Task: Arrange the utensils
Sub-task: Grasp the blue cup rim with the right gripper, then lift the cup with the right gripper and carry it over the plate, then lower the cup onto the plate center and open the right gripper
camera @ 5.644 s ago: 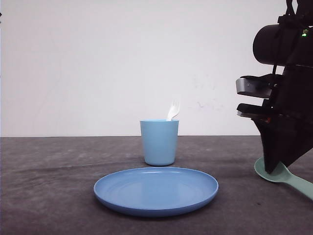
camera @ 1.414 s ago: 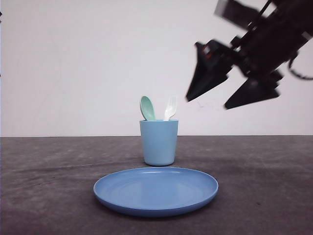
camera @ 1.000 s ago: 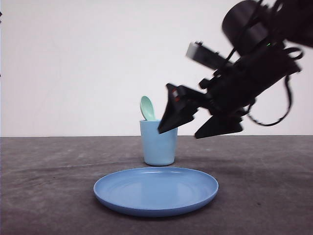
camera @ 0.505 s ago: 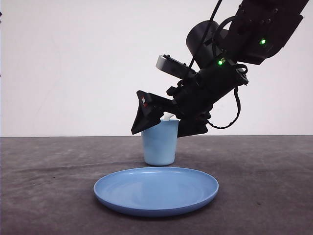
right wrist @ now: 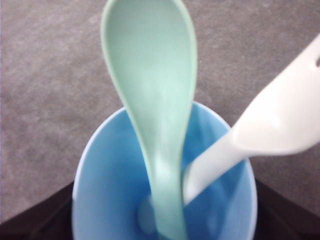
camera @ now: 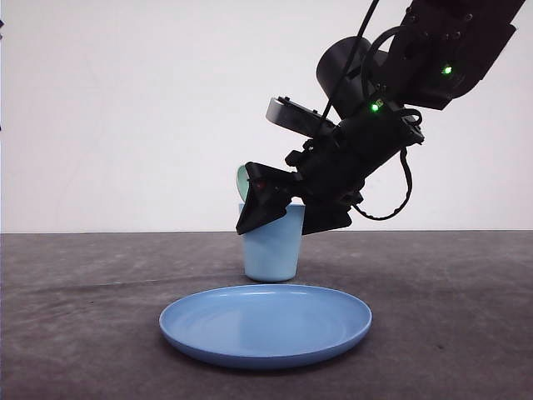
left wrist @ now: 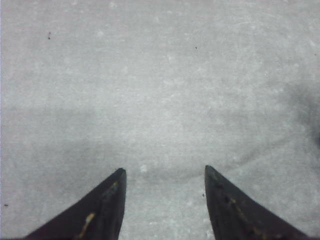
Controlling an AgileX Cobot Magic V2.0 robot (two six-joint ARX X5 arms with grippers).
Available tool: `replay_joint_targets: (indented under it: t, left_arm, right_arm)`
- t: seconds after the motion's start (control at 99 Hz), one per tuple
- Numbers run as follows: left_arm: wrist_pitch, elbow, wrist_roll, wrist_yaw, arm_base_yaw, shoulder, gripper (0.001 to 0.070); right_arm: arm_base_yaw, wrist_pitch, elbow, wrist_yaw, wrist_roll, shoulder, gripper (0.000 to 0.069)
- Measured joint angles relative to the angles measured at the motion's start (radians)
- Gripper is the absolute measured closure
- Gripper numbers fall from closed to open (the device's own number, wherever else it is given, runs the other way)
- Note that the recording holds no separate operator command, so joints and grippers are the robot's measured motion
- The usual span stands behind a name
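1. The right gripper (camera: pixel 279 210) tilts down over the cup (camera: pixel 271 246), its black fingers straddling the rim; whether they press the cup cannot be told.
2. The spoon (right wrist: pixel 152 95) and fork (right wrist: pixel 260 130) stand in the cup, handles down, heads above the rim.
3. The left gripper (left wrist: pixel 165 200) hangs over bare table (left wrist: pixel 160 75), jaws apart, holding nothing.
4. A plate (camera: pixel 266 324) lies in front of the cup.

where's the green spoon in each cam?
Front view: the mint-green plastic spoon shows as a sliver of bowl above the light blue cup, behind the right gripper.
Left wrist view: not in it.
Right wrist view: spoon stands in the cup.
Shared landmark: the cup.
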Motion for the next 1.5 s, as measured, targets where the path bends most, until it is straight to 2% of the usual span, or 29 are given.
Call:
replay_joint_targets:
  t: [0.283,0.636,0.878,1.05,1.181,1.353,1.504]
  left_arm:
    - [0.000,0.000,0.000,0.000,0.000,0.000,0.0413]
    - [0.001,0.000,0.000,0.000,0.000,0.000,0.0413]
    - [0.004,0.000,0.000,0.000,0.000,0.000,0.0413]
    - [0.004,0.000,0.000,0.000,0.000,0.000,0.0413]
    - [0.005,0.000,0.000,0.000,0.000,0.000,0.0413]
    - [0.007,0.000,0.000,0.000,0.000,0.000,0.0413]
    - [0.006,0.000,0.000,0.000,0.000,0.000,0.0413]
  right_arm:
    - [0.002,-0.113,0.000,0.001,-0.003,-0.199,0.0228]
    - [0.041,-0.375,-0.011,0.083,-0.005,-0.517,0.0228]
    - [0.111,-0.395,-0.177,0.150,-0.006,-0.711,0.0228]
    - [0.163,-0.396,-0.283,0.152,0.010,-0.797,0.0228]
    - [0.197,-0.382,-0.344,0.154,0.021,-0.798,0.0228]
    - [0.235,-0.253,-0.443,0.154,0.024,-0.771,0.0228]
    - [0.250,-0.180,-0.455,0.153,0.024,-0.721,0.0228]
